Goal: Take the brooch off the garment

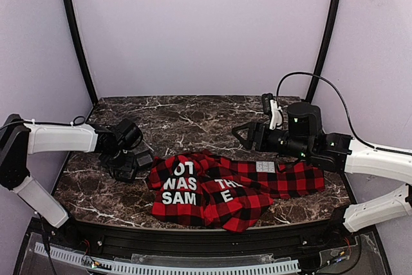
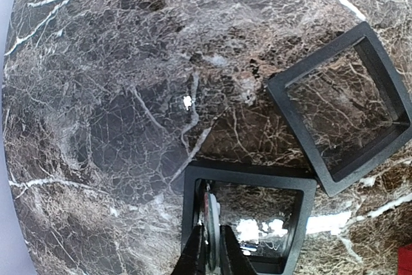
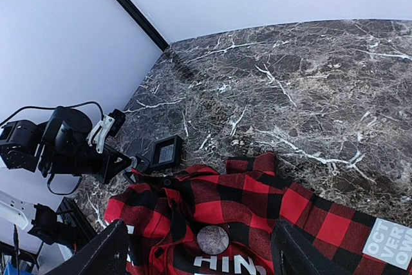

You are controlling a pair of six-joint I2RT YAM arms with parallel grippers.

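Observation:
The brooch (image 2: 211, 217), a thin pale disc seen edge-on, is pinched between my left gripper's (image 2: 212, 249) shut fingers, inside the near black square frame (image 2: 251, 175). In the top view the left gripper (image 1: 125, 170) sits left of the garment (image 1: 212, 188), a red-and-black plaid cloth with white letters. In the right wrist view the brooch (image 3: 133, 162) shows at the left gripper's tip beside the garment (image 3: 257, 198). My right gripper (image 1: 241, 134) is open and empty, hovering behind the garment; its fingers (image 3: 112, 252) spread wide above the cloth.
A second black square frame (image 2: 318, 56) lies on the marble table (image 1: 193, 117) just beyond the first, and it also shows in the right wrist view (image 3: 166, 152). A round grey mottled patch (image 3: 212, 239) shows on the garment. Purple walls enclose the table.

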